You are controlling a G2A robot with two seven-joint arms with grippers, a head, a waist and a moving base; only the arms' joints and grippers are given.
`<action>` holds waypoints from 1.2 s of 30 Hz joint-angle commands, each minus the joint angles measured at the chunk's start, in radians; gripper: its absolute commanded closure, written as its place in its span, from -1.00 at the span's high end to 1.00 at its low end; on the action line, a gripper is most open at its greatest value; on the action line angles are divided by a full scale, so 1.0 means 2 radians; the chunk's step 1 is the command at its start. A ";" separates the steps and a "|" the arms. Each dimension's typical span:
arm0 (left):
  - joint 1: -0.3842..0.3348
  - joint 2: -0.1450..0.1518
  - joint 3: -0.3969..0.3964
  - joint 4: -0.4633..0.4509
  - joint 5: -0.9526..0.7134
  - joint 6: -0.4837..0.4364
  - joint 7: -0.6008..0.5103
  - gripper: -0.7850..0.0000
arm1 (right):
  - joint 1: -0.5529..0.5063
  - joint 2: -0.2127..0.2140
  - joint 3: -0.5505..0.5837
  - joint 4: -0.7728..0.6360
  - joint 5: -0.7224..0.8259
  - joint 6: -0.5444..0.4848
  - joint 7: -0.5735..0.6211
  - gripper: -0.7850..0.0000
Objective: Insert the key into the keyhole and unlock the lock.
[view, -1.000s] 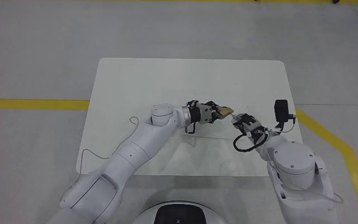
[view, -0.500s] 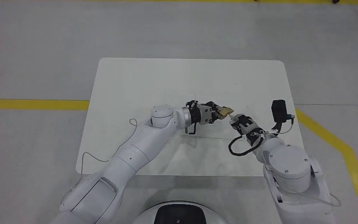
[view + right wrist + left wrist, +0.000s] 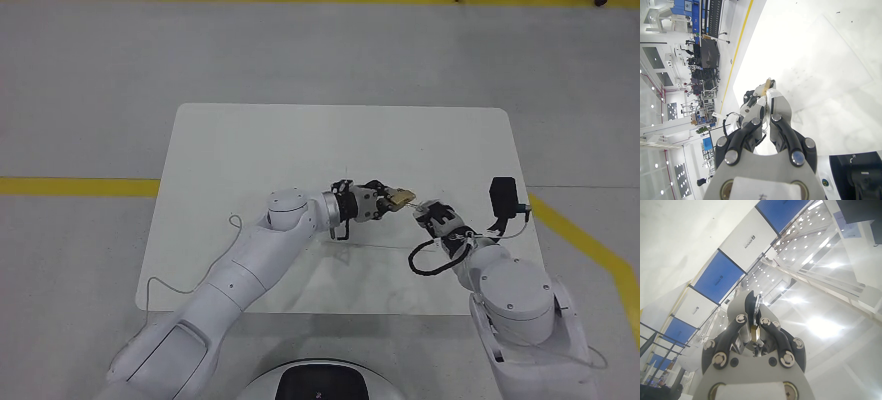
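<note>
Top view: the brass lock (image 3: 403,197) was held in the air above the white table (image 3: 250,150). The left gripper (image 3: 392,199) was clamped around the lock. The right gripper (image 3: 424,211) sat just beside the lock, on its robot-right side, tips pointing at it.

Left wrist view: the left gripper's (image 3: 754,303) 2 fingers were pressed onto the lock. The brass body (image 3: 755,333) lay at the fingertips and the silver shackle (image 3: 757,303) showed between them.

Right wrist view: the right gripper's (image 3: 770,93) 2 taped fingers were pressed together, pinching a thin metal piece, the key (image 3: 767,110), mostly hidden between them. The lock (image 3: 766,87) showed just past the fingertips, close enough that I could not tell whether key and lock touched.
</note>
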 commanded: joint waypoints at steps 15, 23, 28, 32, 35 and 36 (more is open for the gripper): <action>0.006 0.001 0.000 -0.004 0.011 -0.004 0.012 -1.00 | -0.001 -0.002 0.004 0.000 0.010 -0.011 -0.011 -1.00; 0.028 0.005 -0.013 -0.050 0.022 0.009 0.063 -1.00 | -0.014 -0.010 -0.001 -0.011 0.014 -0.025 -0.085 -1.00; 0.027 0.003 -0.015 -0.063 0.017 0.021 0.084 -1.00 | -0.008 -0.022 -0.046 -0.011 0.002 0.000 -0.159 -1.00; 0.028 0.002 -0.020 -0.065 0.009 0.033 0.091 -1.00 | -0.013 -0.029 -0.067 -0.011 0.004 0.000 -0.191 -1.00; 0.029 0.002 -0.023 -0.066 0.009 0.036 0.097 -1.00 | -0.013 -0.033 -0.072 -0.011 0.007 0.000 -0.192 -1.00; 0.029 0.002 -0.023 -0.067 0.009 0.038 0.097 -1.00 | -0.013 -0.033 -0.072 -0.011 0.007 0.000 -0.193 -1.00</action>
